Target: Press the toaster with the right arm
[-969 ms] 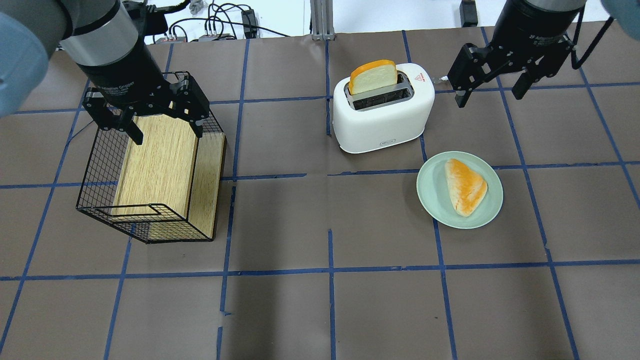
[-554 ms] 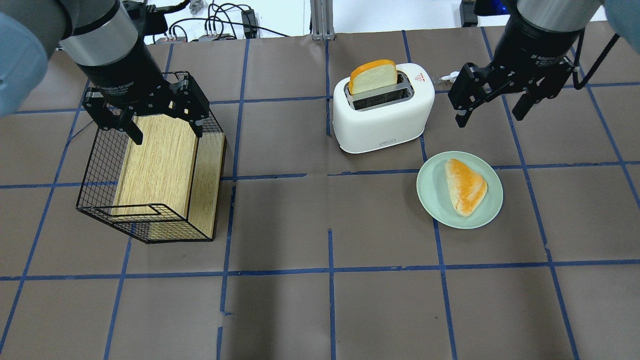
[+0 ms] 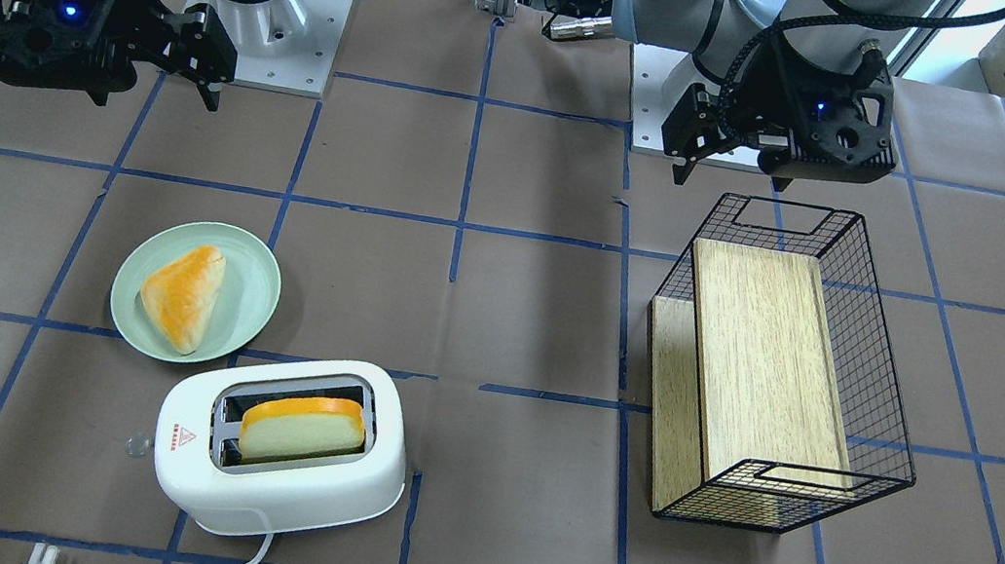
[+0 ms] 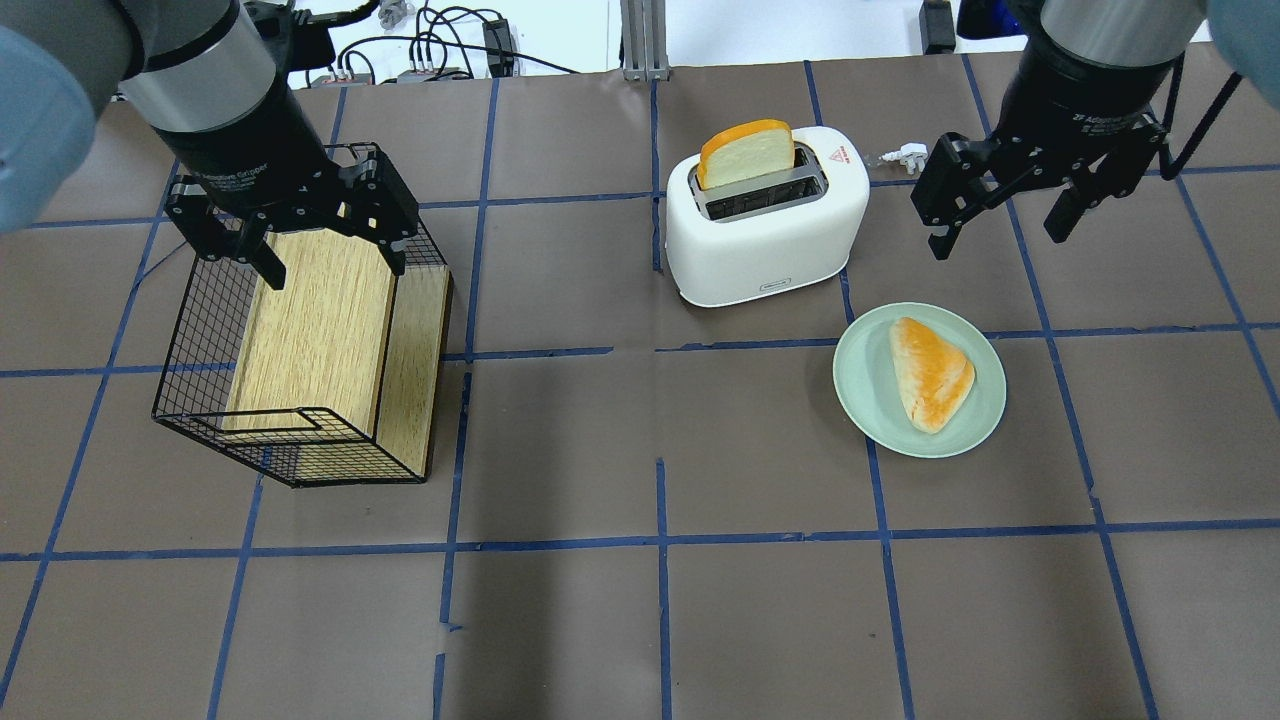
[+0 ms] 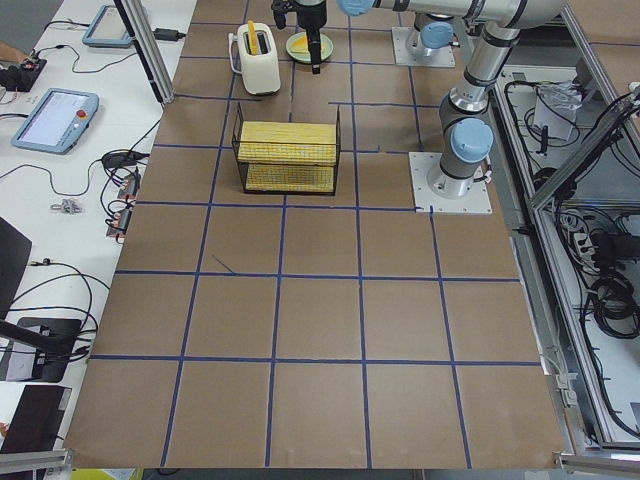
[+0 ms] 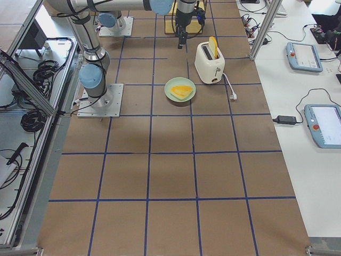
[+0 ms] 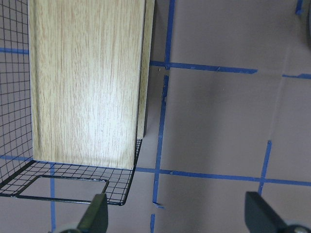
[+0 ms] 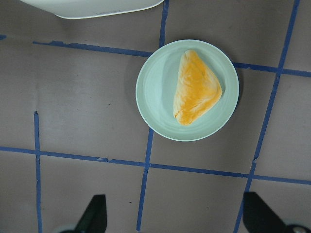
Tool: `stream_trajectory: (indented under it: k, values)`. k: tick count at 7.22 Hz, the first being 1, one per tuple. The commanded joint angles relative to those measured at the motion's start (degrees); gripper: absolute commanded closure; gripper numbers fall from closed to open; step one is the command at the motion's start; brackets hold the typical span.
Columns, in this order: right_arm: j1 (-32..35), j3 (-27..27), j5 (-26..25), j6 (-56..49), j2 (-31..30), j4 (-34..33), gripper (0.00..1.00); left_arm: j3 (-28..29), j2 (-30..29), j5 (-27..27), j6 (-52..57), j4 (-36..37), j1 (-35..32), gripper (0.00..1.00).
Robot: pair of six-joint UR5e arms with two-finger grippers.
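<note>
The white toaster stands at the back middle of the table, with a slice of bread upright in its far slot. It also shows in the front-facing view, where its clear lever knob sticks out of the end. My right gripper is open and empty. It hovers to the right of the toaster, apart from it and above the table. In the right wrist view the right gripper is open over the plate, and only the toaster's edge shows. My left gripper is open and empty over the wire basket.
A pale green plate with a triangular pastry lies in front of the toaster's right end. A black wire basket holding wooden boards stands at the left. The toaster's white cord and plug lie beside it.
My right gripper has moved right and toward the table's front, away from the toaster's end, and stayed open. The left arm, toaster and plate have not moved.
</note>
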Motion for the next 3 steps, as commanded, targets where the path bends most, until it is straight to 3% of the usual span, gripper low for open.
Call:
stream_trajectory:
  k: [1,3]
  values:
    - [-0.3,0.1,0.0,-0.2,0.1,-0.2,0.00,0.0,0.0,0.0,0.0,0.0,0.0,0.00]
    - [-0.3,0.0,-0.1,-0.2,0.1,-0.4,0.00,-0.1,0.0,0.0,0.0,0.0,0.0,0.00]
